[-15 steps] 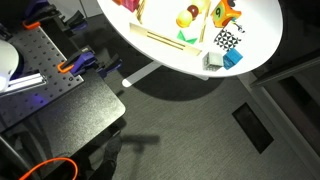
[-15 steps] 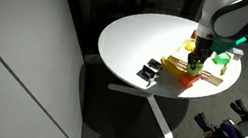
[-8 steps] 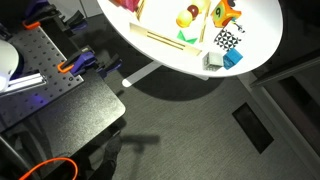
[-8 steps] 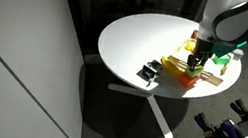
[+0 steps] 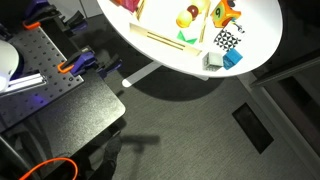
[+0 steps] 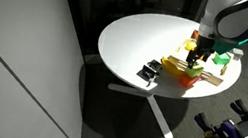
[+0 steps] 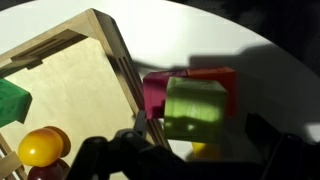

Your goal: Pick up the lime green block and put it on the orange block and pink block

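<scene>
Lime green block (image 7: 193,108) sits on top of the pink block (image 7: 153,95) and orange block (image 7: 218,76), just beside the wooden tray (image 7: 75,95). Against a second ago my gripper (image 6: 199,57) has risen slightly, jaws apart and clear of it, so I judge the placing done. I can read no brand or writing

- Standing here, I can read no writing, number, brand or sign in any of the views.
- The lime green block (image 7: 193,108), close up in the wrist view, shows only plain faces.
- The black-and-white block (image 5: 227,40), at about 4 o'clock from the yellow and red round pieces (image 5: 187,17) in an exterior view, carries a checked pattern. It is too small to make out any characters.
</scene>
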Controlling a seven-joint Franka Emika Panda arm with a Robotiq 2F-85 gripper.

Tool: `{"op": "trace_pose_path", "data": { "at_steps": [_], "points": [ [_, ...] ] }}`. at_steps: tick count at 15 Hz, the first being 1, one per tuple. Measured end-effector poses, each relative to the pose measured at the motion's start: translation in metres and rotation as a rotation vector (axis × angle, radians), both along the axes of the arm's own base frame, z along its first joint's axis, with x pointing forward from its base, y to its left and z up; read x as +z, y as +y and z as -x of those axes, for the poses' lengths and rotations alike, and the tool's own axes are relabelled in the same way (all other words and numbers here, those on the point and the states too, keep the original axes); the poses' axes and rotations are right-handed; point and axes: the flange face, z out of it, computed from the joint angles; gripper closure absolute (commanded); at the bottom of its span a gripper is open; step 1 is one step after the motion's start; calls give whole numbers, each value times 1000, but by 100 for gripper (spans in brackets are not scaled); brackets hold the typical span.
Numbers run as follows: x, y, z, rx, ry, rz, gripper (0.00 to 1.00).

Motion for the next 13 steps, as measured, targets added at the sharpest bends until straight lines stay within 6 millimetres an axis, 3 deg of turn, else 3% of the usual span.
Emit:
{"op": "trace_pose_path", "data": {
  "at_steps": [13],
  "points": [
    [28, 0, 14, -30, 108, 8, 0]
  ]
}}
